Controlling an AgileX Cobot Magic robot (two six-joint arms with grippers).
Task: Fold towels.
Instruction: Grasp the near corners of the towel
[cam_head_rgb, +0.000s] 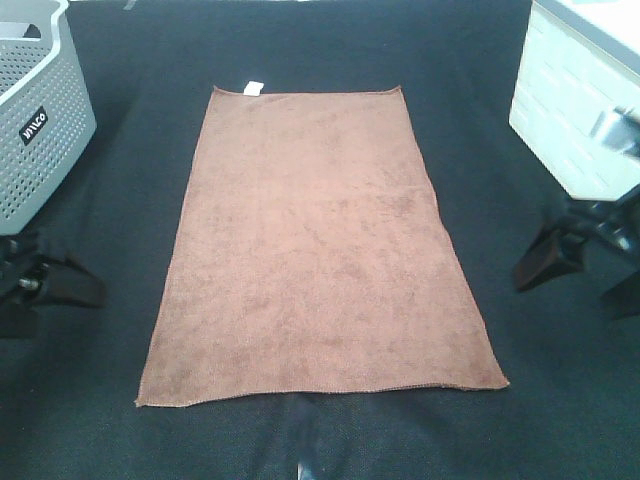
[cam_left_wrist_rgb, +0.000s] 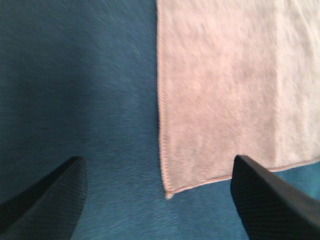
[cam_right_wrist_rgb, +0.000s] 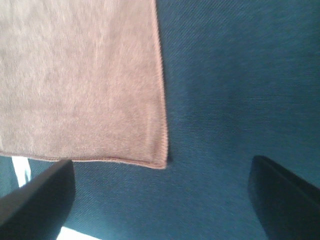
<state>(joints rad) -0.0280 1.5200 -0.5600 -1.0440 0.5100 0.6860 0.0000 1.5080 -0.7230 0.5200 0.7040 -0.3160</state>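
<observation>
The reddish-brown towel lies flat and spread out in the middle of the black table, with a small white tag at its far edge. My left gripper hovers off the towel's left side, open and empty. In the left wrist view the gripper has its dark fingers wide apart above a corner of the towel. My right gripper hangs off the towel's right side, also open and empty. The right wrist view shows that gripper beside another corner of the towel.
A grey perforated basket stands at the far left. At the far right is a white box. A black cloth covers the table, with a small white mark at the near edge.
</observation>
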